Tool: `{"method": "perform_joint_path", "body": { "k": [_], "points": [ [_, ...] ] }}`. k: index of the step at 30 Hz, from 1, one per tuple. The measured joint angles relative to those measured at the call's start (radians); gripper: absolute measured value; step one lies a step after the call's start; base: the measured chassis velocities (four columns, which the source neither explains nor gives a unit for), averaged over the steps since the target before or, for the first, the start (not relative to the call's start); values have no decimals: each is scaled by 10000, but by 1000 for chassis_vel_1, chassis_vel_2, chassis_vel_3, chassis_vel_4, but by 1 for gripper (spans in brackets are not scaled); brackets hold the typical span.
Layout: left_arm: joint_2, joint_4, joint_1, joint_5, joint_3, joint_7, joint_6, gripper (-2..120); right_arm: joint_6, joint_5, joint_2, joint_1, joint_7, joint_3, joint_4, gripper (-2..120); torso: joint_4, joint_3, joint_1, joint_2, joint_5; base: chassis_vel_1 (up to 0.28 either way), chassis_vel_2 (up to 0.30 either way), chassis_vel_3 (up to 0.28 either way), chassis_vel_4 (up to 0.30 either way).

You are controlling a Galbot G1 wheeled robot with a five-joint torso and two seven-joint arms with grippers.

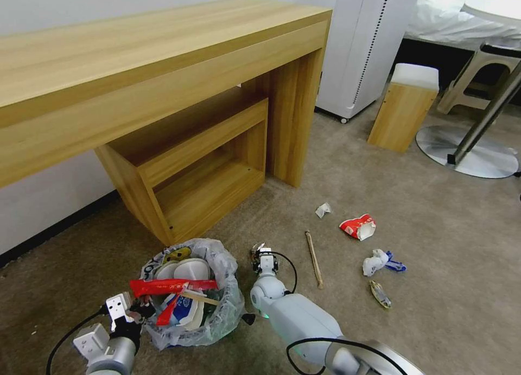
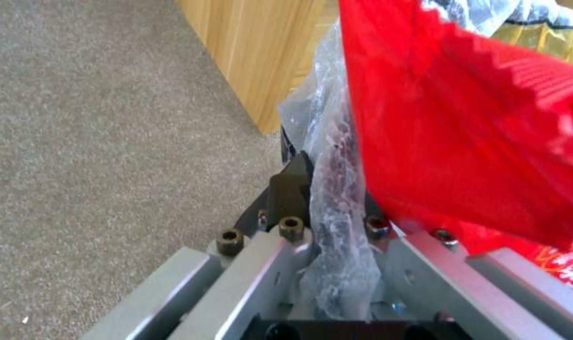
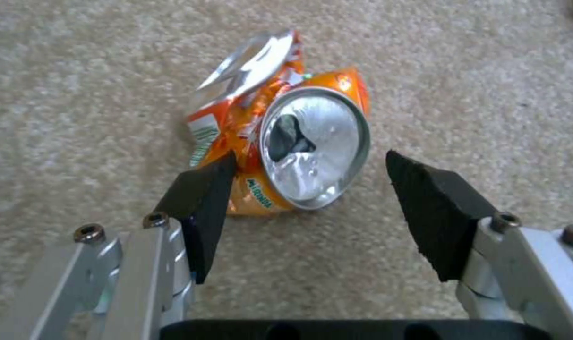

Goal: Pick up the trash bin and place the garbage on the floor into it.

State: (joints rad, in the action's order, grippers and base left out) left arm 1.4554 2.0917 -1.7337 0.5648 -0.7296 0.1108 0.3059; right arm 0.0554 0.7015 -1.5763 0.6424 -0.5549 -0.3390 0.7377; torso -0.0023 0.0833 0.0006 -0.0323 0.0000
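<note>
While the left gripper sits clamped on the bag-lined rim of the trash bin, which stands on the beige floor by the wooden desk stuffed with red wrappers, the right gripper is down low, jaws spread either side of a crushed orange can. Wooden stick lies just beside.
</note>
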Motion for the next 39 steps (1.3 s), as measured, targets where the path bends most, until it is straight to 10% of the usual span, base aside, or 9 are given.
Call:
{"method": "perform_joint_path", "body": {
  "k": [29,39],
  "points": [
    [86,-101,-10,-137,62,-87,-100,1,-161,-167,19,-99,154,95,-204,51,0,0,0,0,0,0,0,0,0],
    [89,-159,14,-152,78,-147,-145,1,-306,-322,21,-124,279,107,-315,25,0,0,0,0,0,0,0,0,0]
  ]
}}
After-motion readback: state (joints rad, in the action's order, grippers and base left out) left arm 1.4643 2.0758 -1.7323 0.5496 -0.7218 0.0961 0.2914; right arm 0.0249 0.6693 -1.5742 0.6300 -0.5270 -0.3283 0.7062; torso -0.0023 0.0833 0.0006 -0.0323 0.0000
